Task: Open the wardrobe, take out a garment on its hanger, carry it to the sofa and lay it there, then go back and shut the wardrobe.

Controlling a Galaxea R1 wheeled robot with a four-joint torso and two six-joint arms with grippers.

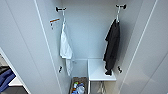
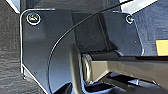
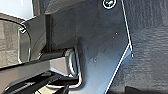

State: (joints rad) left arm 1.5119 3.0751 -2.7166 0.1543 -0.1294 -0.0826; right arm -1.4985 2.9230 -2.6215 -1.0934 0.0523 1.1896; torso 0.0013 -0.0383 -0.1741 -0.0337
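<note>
Wardrobe (image 1: 147, 50) stands open, both doors swung wide, so we face its white interior head-on. The black garment (image 1: 112, 47) hangs on its white hanger (image 1: 117, 15) from the right-hand black bracket (image 1: 121, 6), sleeves drooping over a low white shelf (image 1: 101, 71); hung high, it falls free and should lift off cleanly. A white garment (image 1: 65, 48) hangs from the left bracket, well apart. A basket (image 1: 78, 85) of small items sits on the wardrobe floor. Blue cloth (image 1: 6, 78) shows outside the left door. Whether either of our grippers is open or closed, we cannot tell.
</note>
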